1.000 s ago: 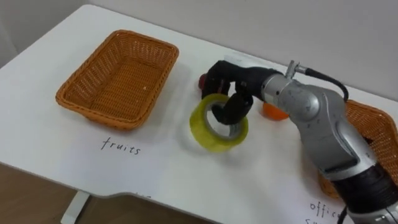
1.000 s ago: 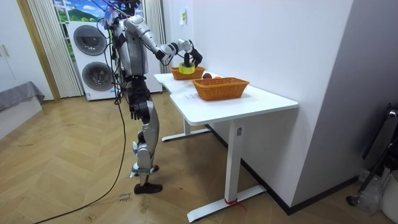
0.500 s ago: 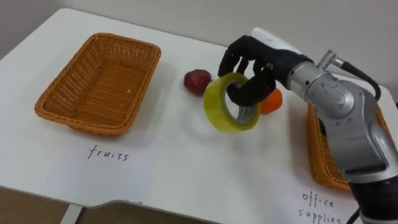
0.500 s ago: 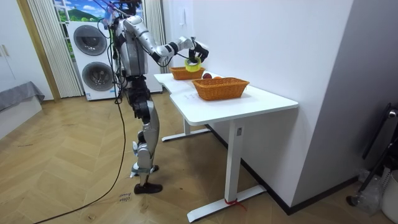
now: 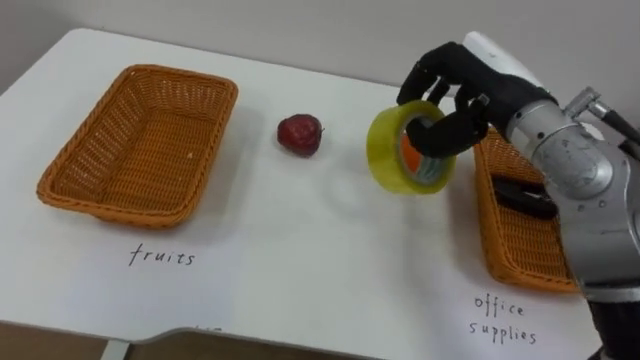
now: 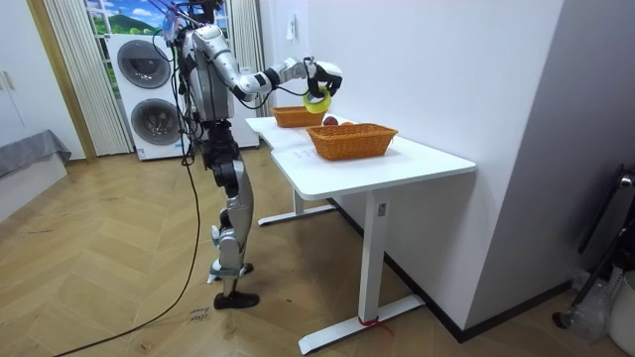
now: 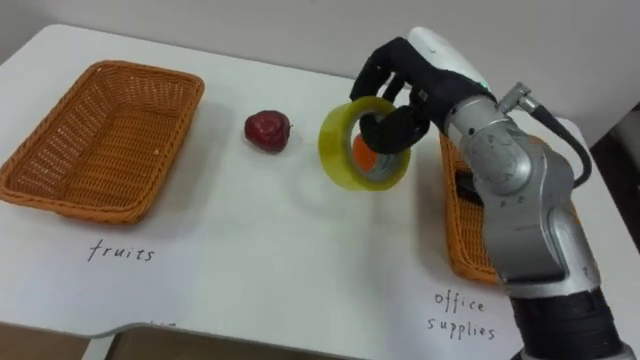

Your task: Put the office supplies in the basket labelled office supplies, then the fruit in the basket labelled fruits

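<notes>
Where the right hand (image 5: pixel 462 88) holds the tape roll (image 5: pixel 382 148), it half-hides an orange (image 5: pixel 407 150).

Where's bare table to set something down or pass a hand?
Bare: mid table, between the fruits basket and office supplies basket, nearer than the red fruit. Crowded: around the right hand gripping the tape roll, by the orange fruit.

Tape (image 5: pixel 384 150) is seen as translucent yellow, orange fruit (image 5: pixel 407 151) showing through its ring. Left basket (image 5: pixel 135 140) and right basket (image 5: pixel 515 240): orange-brown wicker weave. Apple (image 5: pixel 299 134): dark red. Desk (image 5: pixel 300 260): white, labels (image 5: pixel 162 257) handwritten in black. Hand (image 5: pixel 462 88): black, white-backed.
</notes>
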### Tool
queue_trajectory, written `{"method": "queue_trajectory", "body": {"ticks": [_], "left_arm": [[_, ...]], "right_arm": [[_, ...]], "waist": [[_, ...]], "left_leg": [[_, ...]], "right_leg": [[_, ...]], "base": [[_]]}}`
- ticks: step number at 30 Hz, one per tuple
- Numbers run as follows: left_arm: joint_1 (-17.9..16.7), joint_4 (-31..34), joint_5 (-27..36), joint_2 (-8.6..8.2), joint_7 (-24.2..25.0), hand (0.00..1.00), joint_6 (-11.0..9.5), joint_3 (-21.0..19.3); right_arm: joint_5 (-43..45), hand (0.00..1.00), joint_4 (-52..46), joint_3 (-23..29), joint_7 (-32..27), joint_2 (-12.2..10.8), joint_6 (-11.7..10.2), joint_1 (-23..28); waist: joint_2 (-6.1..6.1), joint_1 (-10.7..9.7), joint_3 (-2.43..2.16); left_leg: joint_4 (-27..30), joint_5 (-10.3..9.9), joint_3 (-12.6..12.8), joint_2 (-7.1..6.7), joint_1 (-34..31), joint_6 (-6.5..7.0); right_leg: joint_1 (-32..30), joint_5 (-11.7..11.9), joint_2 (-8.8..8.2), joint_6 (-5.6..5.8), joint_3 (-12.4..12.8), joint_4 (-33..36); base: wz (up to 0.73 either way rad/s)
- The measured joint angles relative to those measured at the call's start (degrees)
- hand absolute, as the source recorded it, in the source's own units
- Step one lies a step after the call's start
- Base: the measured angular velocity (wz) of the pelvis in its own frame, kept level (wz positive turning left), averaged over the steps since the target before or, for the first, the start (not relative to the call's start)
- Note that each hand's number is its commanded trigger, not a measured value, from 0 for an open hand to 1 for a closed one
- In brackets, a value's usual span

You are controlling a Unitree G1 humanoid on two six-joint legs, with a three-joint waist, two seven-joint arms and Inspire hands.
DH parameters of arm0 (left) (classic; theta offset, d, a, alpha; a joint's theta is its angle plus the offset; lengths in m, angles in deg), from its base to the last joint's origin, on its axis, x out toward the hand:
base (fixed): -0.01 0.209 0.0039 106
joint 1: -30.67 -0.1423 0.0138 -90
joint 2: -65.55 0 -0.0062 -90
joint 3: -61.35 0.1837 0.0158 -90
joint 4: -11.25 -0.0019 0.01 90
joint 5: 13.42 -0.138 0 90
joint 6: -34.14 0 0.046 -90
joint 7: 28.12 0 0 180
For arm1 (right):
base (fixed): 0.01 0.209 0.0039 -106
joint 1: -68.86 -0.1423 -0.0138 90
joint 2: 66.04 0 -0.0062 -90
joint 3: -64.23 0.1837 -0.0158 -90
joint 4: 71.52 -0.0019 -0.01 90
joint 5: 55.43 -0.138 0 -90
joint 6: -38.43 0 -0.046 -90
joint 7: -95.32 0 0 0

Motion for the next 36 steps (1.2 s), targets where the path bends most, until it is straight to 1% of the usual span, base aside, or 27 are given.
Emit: {"method": "queue_trajectory", "body": {"ticks": [2,4,9,13,20,26,29,34,36], "left_arm": [[-0.3,0.0,0.0,0.00,0.2,0.00,0.0,-0.2],[-1.2,0.8,-0.2,-0.07,0.4,0.00,0.0,-0.3],[-1.7,0.9,-0.2,-0.05,0.9,0.00,0.0,-0.2],[-1.7,0.9,-0.1,-0.05,0.9,0.00,0.0,-0.2],[-1.8,0.9,0.0,-0.05,0.9,0.00,0.0,-0.3],[-3.7,3.3,-0.4,-0.09,1.0,0.00,0.1,-0.3],[-4.0,3.9,-0.5,-0.09,1.3,0.00,0.2,-0.7],[-4.2,4.1,-0.4,-0.24,1.3,0.00,0.9,-1.2],[-4.2,4.1,-0.4,-0.26,1.3,0.00,1.2,-1.3]], "right_arm": [[-0.8,1.00,0.5,1.3,-1.5,0.0,0.0,0.5],[-2.0,1.00,1.3,2.6,-2.9,0.0,0.0,0.7],[-4.6,1.00,5.2,4.6,-6.1,0.6,-0.1,0.7],[-5.4,1.00,7.4,4.8,-8.5,1.3,-0.2,0.7],[-5.4,1.00,7.9,4.8,-10.7,1.3,-0.5,0.7],[-6.3,1.00,8.5,4.8,-12.3,1.4,-0.7,0.7],[-6.3,1.00,10.1,4.9,-12.9,1.7,-0.7,0.9],[-7.4,1.00,13.2,4.9,-13.4,1.8,-0.6,2.1],[-7.4,1.00,14.7,4.9,-13.6,1.8,-0.6,2.2]], "waist": [[0.03,-0.1,-0.02],[0.01,-0.9,-0.06],[-0.16,-1.1,-0.18],[-0.17,-1.3,-0.19],[-0.38,-1.4,-0.33],[-0.40,-2.4,-0.36],[-0.22,-2.6,-0.40],[0.66,-2.9,-0.87],[0.83,-3.1,-0.89]], "left_leg": [[0.0,0.0,0.0,0.00,0.0,0.00],[0.0,0.0,-0.1,-0.02,-0.1,0.00],[0.1,0.0,-0.1,-0.02,-0.2,0.00],[0.2,0.0,-0.1,0.04,-0.2,0.00],[0.3,0.0,0.0,0.01,-0.2,0.00],[0.5,0.0,-0.1,0.00,-0.3,0.00],[0.5,0.0,-0.2,-0.01,-0.3,0.00],[0.6,0.0,-0.1,-0.04,-0.1,0.00],[0.6,0.0,-0.1,-0.05,-0.1,0.00]], "right_leg": [[0.0,0.0,-0.03,0.00,0.0,0.0],[-0.1,0.0,-0.10,0.00,-0.2,0.0],[-0.1,0.0,0.01,0.01,-0.2,0.2],[-0.4,0.0,0.03,0.01,-0.2,0.9],[-0.4,0.0,0.05,0.01,-0.1,0.9],[-0.4,0.0,0.08,0.00,-0.2,0.9],[-0.4,0.0,0.07,0.00,-0.4,0.9],[-0.4,0.0,0.06,0.00,-0.4,0.8],[-0.3,0.0,0.06,0.00,-0.3,0.8]], "base": [[0.00],[0.00],[0.00],[0.00],[0.00],[0.00],[0.00],[0.00],[0.00]]}}
